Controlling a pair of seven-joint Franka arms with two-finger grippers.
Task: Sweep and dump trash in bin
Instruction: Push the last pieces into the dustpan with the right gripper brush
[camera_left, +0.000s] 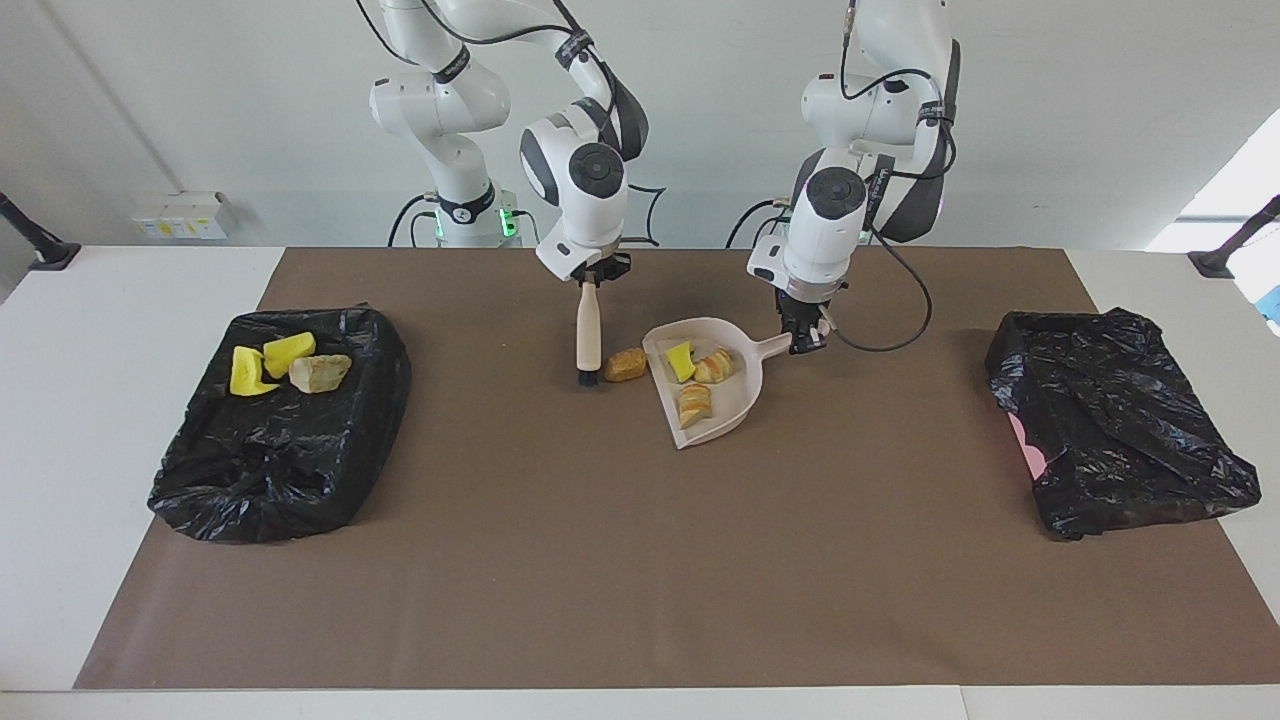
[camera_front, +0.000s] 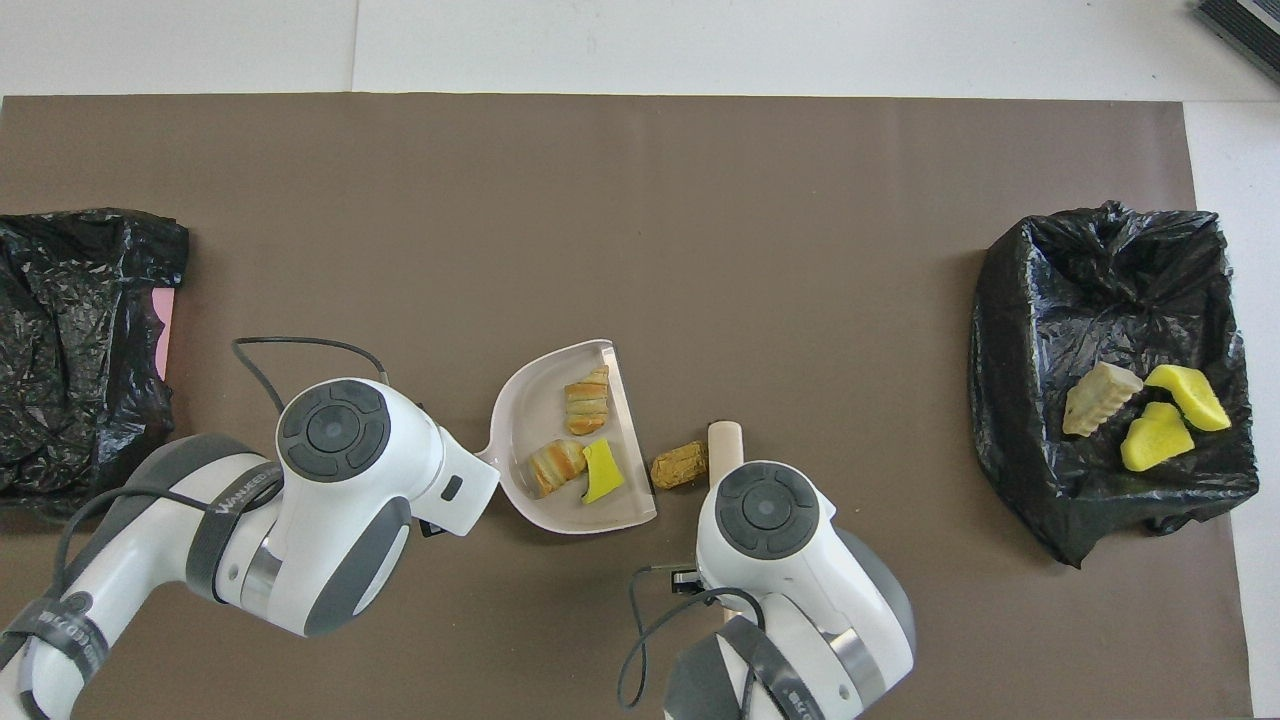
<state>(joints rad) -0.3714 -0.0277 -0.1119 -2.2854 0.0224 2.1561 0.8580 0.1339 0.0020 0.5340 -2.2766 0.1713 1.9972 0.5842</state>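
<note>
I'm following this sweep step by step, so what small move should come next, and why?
Probably the right gripper should push its brush toward the dustpan: the brown lump lies on the mat between the bristles and the pan's open edge, which the left gripper holds by the handle.

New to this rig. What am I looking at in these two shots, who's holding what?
Two white robot arms work at a table covered by a brown mat. One camera faces them from across the table; the other looks down from above their own end, so the sides swap between the shots.

The left end effector is shut on the handle of a pale dustpan that already holds three bits of trash. The right end effector is shut on a small brush, held upright with its bristles down beside a brown lump, which lies on the mat just outside the dustpan's mouth.

A bag-lined bin at the right arm's end holds three more pieces. A second black bag lies at the left arm's end.
</note>
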